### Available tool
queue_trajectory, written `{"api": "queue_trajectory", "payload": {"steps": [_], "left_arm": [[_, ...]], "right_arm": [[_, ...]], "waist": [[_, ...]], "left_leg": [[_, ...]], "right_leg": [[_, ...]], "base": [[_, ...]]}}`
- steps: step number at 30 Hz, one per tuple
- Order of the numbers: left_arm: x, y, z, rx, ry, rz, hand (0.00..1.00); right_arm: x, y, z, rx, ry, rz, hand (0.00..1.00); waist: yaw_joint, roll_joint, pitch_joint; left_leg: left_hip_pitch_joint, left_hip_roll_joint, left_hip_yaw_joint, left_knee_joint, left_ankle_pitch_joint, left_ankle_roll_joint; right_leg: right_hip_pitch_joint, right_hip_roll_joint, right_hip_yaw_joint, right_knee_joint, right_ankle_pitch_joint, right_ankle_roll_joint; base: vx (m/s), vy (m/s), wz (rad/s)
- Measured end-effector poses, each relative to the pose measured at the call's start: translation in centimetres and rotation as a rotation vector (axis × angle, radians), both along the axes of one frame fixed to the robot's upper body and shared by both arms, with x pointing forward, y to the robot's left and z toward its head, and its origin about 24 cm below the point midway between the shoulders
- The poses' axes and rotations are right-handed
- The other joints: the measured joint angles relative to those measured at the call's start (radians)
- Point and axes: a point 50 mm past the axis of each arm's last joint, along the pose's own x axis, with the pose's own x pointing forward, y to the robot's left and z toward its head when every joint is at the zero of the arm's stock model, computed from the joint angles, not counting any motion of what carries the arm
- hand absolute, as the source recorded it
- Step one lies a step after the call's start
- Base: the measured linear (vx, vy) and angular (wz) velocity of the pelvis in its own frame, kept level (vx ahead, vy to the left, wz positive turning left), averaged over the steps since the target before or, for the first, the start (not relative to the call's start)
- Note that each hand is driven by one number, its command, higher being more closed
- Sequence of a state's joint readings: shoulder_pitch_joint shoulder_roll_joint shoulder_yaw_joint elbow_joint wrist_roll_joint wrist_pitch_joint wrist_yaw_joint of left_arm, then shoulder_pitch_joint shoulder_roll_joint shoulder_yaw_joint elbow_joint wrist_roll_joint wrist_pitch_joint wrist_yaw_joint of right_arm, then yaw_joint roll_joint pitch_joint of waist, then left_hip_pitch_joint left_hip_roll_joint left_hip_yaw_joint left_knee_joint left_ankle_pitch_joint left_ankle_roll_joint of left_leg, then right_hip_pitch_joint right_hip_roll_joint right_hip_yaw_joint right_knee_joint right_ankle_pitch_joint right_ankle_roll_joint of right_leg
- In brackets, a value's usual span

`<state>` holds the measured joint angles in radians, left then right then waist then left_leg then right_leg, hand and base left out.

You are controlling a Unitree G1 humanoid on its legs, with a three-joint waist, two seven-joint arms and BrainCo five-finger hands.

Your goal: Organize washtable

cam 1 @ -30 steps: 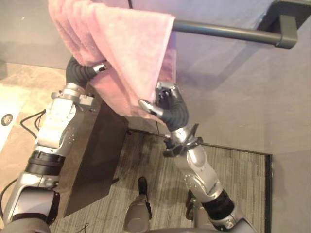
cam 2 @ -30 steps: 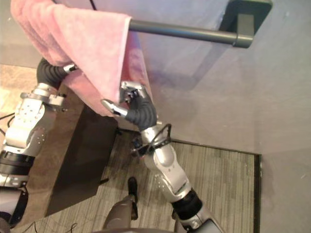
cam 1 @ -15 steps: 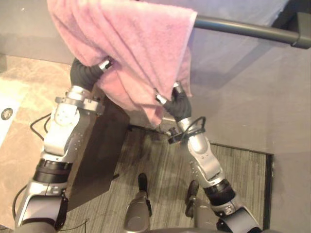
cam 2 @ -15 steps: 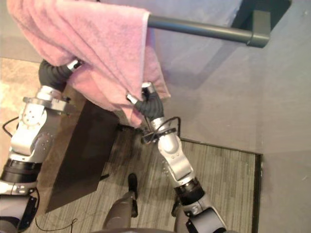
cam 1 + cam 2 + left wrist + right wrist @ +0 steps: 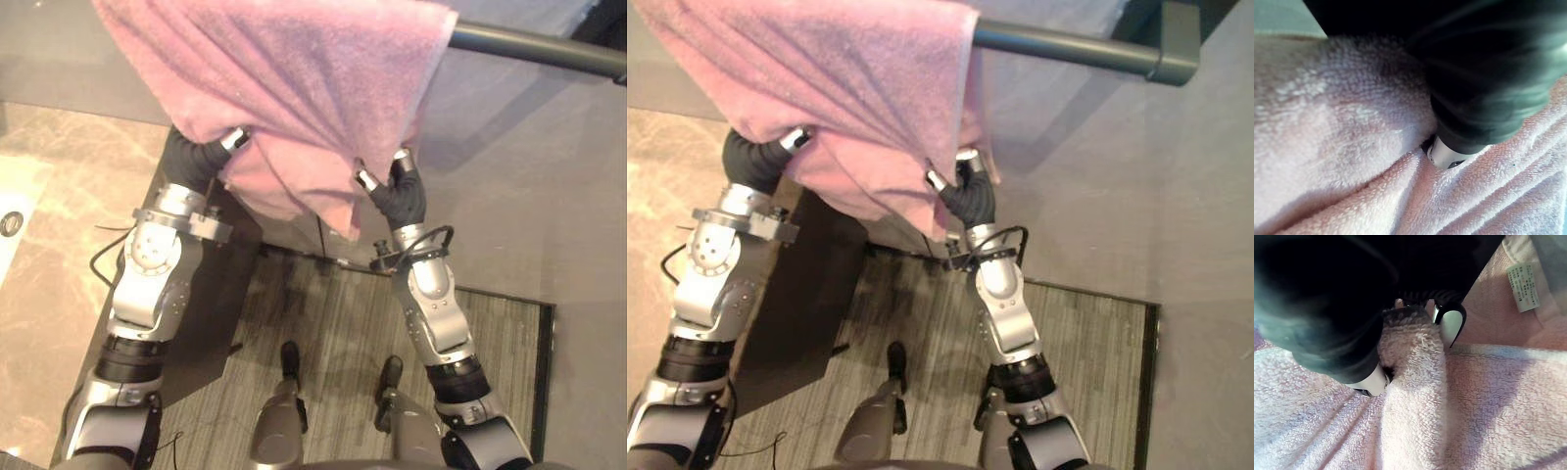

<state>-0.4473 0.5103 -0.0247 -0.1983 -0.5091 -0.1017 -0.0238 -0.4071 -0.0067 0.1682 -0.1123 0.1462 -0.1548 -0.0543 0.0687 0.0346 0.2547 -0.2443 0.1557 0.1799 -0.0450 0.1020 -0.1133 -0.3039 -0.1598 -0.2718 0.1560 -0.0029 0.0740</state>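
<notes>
Both arms raised, robot hands at the hanging cloth

The left arm reaches up with its wrist bent inward, and the left robot hand is pushed into the folds of the pink towel, its dark ribbed cover pressed against the cloth. Well apart from it, the right arm stands almost upright. The right robot hand pinches a ridge of towel between thumb and fingers.
</notes>
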Motion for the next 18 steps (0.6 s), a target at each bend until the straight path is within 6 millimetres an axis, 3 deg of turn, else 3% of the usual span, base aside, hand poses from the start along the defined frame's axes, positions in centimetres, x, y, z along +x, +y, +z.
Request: {"api": "queue_trajectory", "payload": {"steps": [7,18], "left_arm": [[-0.1,-0.9,-0.2,-0.004,-0.022,0.002,1.00],[-0.8,-2.7,0.1,0.024,-0.083,0.005,1.00]], "right_arm": [[-0.6,-1.2,0.6,0.022,-0.034,-0.030,1.00],[-3.3,-3.4,1.4,0.070,-0.111,-0.093,1.00]], "waist": [[0.000,-0.001,0.001],[-0.005,-0.011,0.006]], "left_leg": [[0.011,0.000,0.015,-0.008,-0.001,0.000],[0.014,0.002,0.024,-0.008,-0.002,-0.001]], "right_leg": [[-0.001,0.001,0.012,0.000,0.000,0.000],[-0.001,0.003,0.019,0.000,0.000,0.000]], "base": [[0.00,0.014,-0.05],[0.00,0.000,0.00]]}}
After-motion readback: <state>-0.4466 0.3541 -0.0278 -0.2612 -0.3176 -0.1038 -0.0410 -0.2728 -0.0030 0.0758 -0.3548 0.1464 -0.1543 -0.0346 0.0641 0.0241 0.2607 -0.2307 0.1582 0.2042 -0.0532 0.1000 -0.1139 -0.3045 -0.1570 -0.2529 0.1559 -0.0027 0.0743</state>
